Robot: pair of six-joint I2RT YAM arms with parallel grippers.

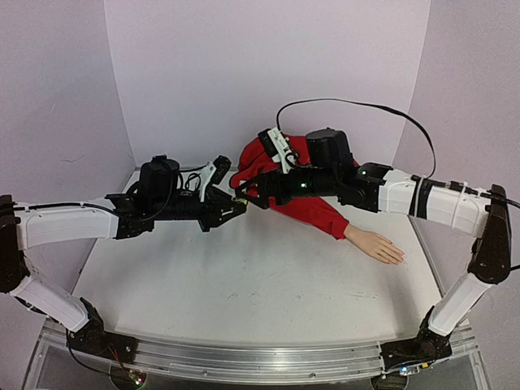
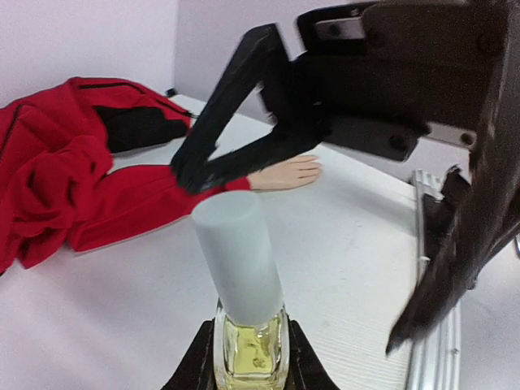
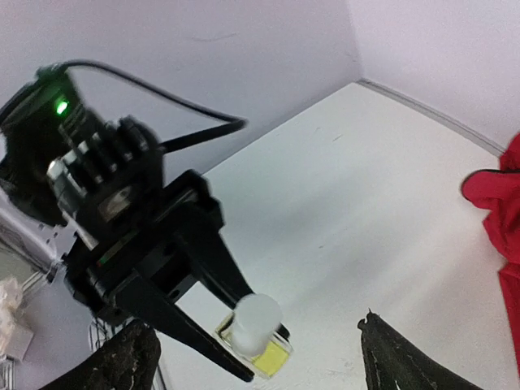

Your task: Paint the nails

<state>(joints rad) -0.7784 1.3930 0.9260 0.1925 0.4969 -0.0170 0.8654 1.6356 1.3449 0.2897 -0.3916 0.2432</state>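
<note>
While the left tool is clenched on a small clear bottle of yellowish liquid, it holds that bottle above the far middle of the white tabletop. In the left wrist view its two dark fingers press the glass on either side. A tall white cap is on the bottle and leans a little to the left in that picture.

From the right side the other arm reaches across, and the right tool meets the left one nose to nose, just in front of the heap of the red jacket. The right tool is released. In the right wrist view its fingers stand wide apart at the bottom edge. The white cap shows between them, and neither finger touches it. The same view shows the left tool's black fingers closed around the bottle from the left.

The jacket lies crumpled at the far middle of the tabletop. One sleeve runs out from it toward the near right. A pale mannequin hand sticks out of the cuff and rests flat on the tabletop, its fingers pointing to the near right. The nails are at those fingertips, well apart from both tools and from the bottle. They are too small to make out one by one in any view, so I cannot tell whether any paint is on them.
</note>
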